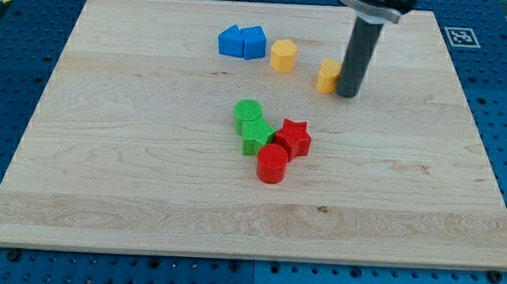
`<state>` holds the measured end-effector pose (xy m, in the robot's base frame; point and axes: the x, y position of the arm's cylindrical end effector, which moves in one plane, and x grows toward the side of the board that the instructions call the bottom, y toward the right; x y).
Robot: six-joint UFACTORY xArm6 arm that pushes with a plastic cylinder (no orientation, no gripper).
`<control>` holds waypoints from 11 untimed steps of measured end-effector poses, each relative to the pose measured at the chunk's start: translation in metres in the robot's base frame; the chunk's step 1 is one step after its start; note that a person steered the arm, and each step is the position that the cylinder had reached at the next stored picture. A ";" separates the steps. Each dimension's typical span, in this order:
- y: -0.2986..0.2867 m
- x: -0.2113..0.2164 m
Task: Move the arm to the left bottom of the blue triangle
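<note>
Two blue blocks sit side by side near the view's top, left of centre: a blue triangle-like block (231, 42) and a blue block (253, 42) touching its right side. My tip (347, 94) stands far to their right, touching the right side of a small yellow block (328, 76). A yellow hexagon block (283, 55) lies between the blue pair and my tip.
A cluster sits at the board's middle: a green cylinder (248, 114), a green block (256, 135), a red star (294, 137) and a red cylinder (271, 164). The wooden board (104, 178) lies on a blue perforated table.
</note>
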<state>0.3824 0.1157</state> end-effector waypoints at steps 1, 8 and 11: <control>-0.025 -0.014; -0.137 -0.030; -0.156 -0.029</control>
